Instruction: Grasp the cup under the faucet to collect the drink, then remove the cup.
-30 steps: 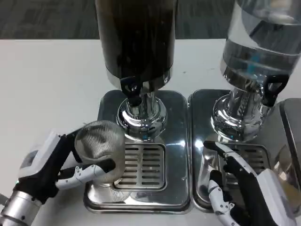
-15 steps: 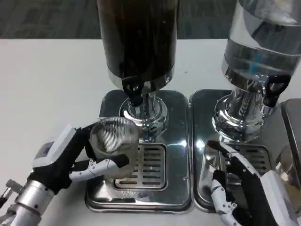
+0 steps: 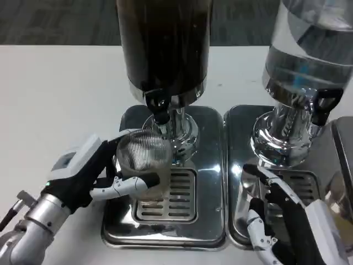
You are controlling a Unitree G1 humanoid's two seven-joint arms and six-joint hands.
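Left hand (image 3: 91, 176) opening around ribbed clear cup (image 3: 144, 160) over drip tray (image 3: 165, 221), just below and left of dark dispenser's faucet (image 3: 157, 107); right hand (image 3: 284, 221) apparently released, fingers apart.

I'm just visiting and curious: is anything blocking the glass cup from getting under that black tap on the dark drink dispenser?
Nothing visible blocks it. The left hand is opening around the ribbed cup over the drip grate, just below and slightly left of the black faucet, with open space between cup rim and spout.
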